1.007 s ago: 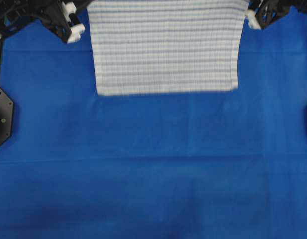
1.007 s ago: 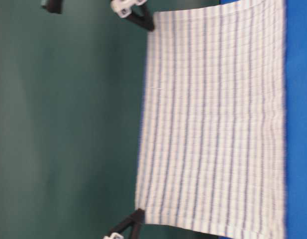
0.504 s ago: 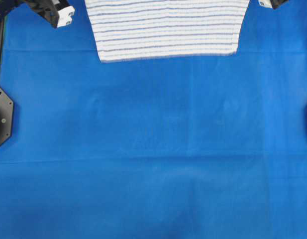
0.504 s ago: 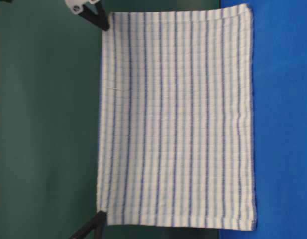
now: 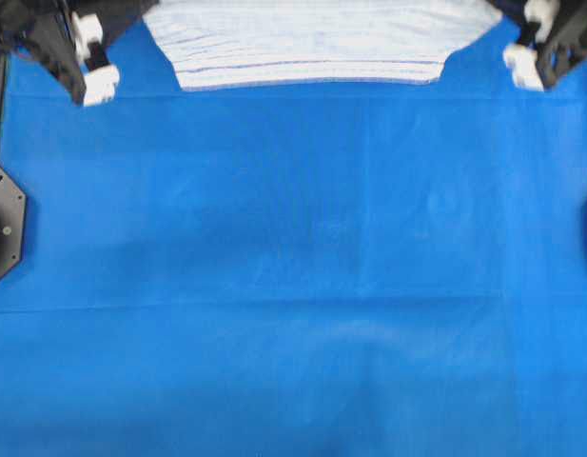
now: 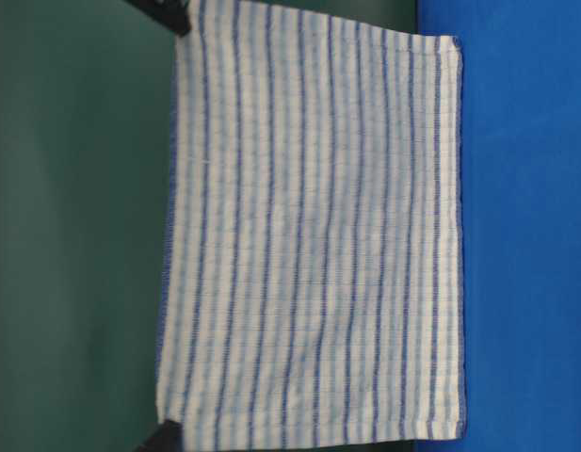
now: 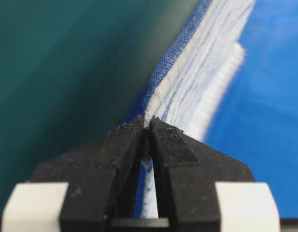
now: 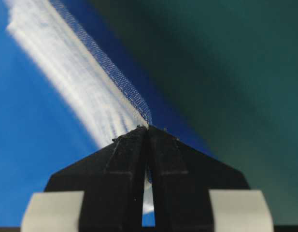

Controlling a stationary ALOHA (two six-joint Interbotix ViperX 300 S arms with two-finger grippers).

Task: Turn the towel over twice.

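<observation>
Scanning from your left: left pincer, black fingers pressed together on a corner of the towel; its white-trimmed arm sits at the far left edge of the desk in the overhead view. Centre: one towel, white with dark-blue and light-blue stripes, hanging spread between both pincers at the far edge of the blue-covered desk, its lower hem overlapping the covering in the table-level view. Right: right pincer, fingers clamped on the opposite towel corner.
</observation>
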